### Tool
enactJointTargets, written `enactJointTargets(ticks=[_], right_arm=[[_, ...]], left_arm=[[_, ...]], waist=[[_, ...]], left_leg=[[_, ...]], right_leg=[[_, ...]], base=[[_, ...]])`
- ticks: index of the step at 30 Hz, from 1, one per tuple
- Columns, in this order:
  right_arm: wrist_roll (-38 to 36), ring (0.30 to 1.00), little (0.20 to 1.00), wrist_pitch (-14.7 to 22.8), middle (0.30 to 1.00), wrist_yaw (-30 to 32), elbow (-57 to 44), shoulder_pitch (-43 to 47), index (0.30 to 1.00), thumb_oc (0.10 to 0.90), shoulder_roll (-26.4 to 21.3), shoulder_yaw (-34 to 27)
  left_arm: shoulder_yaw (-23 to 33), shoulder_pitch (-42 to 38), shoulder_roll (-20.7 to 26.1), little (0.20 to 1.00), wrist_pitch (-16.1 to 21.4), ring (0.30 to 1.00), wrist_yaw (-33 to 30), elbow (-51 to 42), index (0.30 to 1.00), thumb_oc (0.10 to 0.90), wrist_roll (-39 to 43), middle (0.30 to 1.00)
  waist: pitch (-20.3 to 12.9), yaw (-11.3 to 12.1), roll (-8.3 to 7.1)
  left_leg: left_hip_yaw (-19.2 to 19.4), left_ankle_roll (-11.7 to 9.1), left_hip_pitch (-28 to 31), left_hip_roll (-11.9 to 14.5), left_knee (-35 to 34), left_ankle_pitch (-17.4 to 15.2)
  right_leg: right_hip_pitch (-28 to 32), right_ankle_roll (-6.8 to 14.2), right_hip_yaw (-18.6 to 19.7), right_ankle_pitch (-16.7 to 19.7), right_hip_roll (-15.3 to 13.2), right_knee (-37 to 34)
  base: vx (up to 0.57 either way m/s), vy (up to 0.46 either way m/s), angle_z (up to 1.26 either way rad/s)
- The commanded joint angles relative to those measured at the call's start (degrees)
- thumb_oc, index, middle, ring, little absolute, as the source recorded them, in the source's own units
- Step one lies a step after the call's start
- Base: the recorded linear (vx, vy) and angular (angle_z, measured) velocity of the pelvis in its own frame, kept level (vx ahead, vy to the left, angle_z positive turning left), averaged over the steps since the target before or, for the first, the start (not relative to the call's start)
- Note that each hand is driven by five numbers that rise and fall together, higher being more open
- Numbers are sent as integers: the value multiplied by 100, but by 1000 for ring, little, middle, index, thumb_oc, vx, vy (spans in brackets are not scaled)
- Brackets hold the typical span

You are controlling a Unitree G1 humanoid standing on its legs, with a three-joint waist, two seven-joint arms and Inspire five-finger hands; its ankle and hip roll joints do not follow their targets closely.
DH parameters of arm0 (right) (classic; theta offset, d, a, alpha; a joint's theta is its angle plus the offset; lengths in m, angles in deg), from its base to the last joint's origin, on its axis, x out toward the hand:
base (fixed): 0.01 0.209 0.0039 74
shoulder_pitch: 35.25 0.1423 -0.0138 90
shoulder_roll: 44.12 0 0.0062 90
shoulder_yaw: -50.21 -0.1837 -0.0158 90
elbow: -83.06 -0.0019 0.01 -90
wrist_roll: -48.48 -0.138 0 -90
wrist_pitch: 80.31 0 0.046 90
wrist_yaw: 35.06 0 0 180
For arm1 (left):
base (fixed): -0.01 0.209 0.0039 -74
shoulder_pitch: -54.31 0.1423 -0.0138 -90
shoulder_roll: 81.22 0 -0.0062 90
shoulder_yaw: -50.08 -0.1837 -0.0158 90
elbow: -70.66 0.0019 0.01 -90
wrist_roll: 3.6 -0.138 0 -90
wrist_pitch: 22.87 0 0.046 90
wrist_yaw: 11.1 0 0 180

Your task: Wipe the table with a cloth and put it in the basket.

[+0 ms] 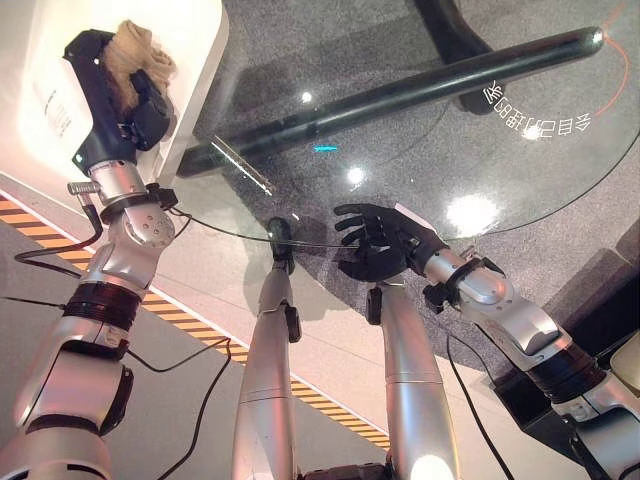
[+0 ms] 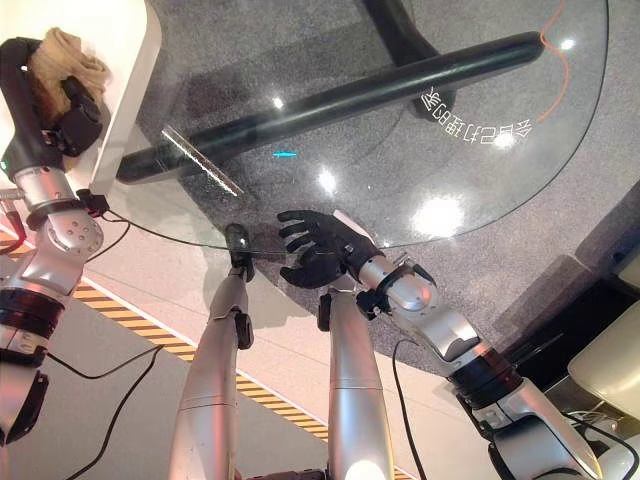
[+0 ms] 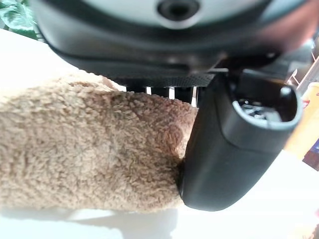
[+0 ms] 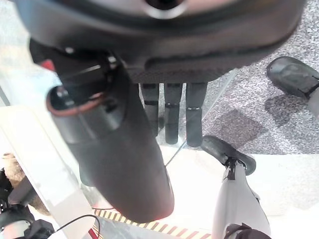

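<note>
A tan fuzzy cloth is bunched in my left hand at the far left, over a white surface. In the left wrist view the cloth rests on that white surface with the thumb pressed against its side. My right hand is open with fingers spread, hovering at the near rim of the round glass table. In its wrist view the straight fingers hold nothing.
The glass table's dark bar base shows through the top. The white surface sits beside the table's left edge. Yellow and black floor tape runs below the rim. A cream object stands at the right.
</note>
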Motion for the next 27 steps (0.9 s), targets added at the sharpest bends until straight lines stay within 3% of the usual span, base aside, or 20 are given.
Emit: enactJointTargets(ticks=[1,2,3,4,5,6,8,10,20,27], right_arm=[[-207,900,900,-37,900,14,-9,-167,900,800,-69,196],[-220,900,900,-23,900,41,7,-153,900,800,-60,215],[-235,900,900,-18,900,49,23,-130,900,800,-59,225],[-235,900,900,-8,900,42,43,-114,900,800,-54,227],[-237,900,900,-4,900,38,48,-110,900,800,-51,227],[-230,900,900,7,900,-1,66,-109,900,800,-36,226],[-212,900,900,19,900,-13,74,-118,900,800,-4,233],[-221,900,900,29,900,-13,61,-123,900,800,-11,230],[-107,900,900,12,900,22,-120,-302,900,800,50,150],[93,900,900,26,900,56,-187,-491,900,800,178,98]], left_arm=[[92,-372,508,200,33,300,18,-92,300,100,-195,300],[78,-380,477,200,19,300,65,-64,300,100,-68,300],[83,-385,448,291,27,378,132,-39,378,191,23,378],[87,-382,427,453,31,516,187,-19,516,353,65,516],[85,-384,421,483,29,542,199,-12,542,383,66,542],[67,-397,404,625,10,665,242,23,665,525,63,665],[44,-415,396,820,-12,832,325,61,832,720,123,832],[43,-423,383,900,-38,900,350,86,900,800,212,900],[235,-230,318,900,101,900,238,-44,900,800,358,900],[530,35,185,900,599,900,150,-256,900,800,391,900]], waist=[[-130,-35,-132],[-130,-36,-134],[-130,-34,-138],[-130,-30,-138],[-130,-29,-138],[-130,-30,-139],[-130,-25,-144],[-130,-25,-148],[-130,11,-117],[-130,53,-89]], left_leg=[[471,436,-110,-381,930,-512],[472,431,-113,-380,918,-504],[469,426,-117,-377,915,-503],[463,425,-123,-381,909,-499],[462,424,-125,-382,909,-499],[456,420,-125,-382,906,-497],[445,414,-105,-386,898,-490],[439,407,-83,-387,885,-481],[362,406,4,-416,853,-479],[321,424,163,-432,852,-512]], right_leg=[[249,62,329,1240,529,-1676],[244,63,323,1241,532,-1680],[241,64,318,1236,535,-1677],[238,66,309,1233,536,-1679],[237,66,307,1232,536,-1679],[240,64,302,1229,536,-1683],[269,61,285,1223,537,-1692],[296,60,274,1216,540,-1700],[388,36,238,1158,530,-1694],[548,15,202,1077,518,-1650]], base=[[0,0,0],[0,0,0],[-8,-36,-1],[0,0,0],[-7,-34,0],[-6,-32,1],[-6,-22,0],[-12,-35,-1],[-6,-22,0],[0,0,0]])
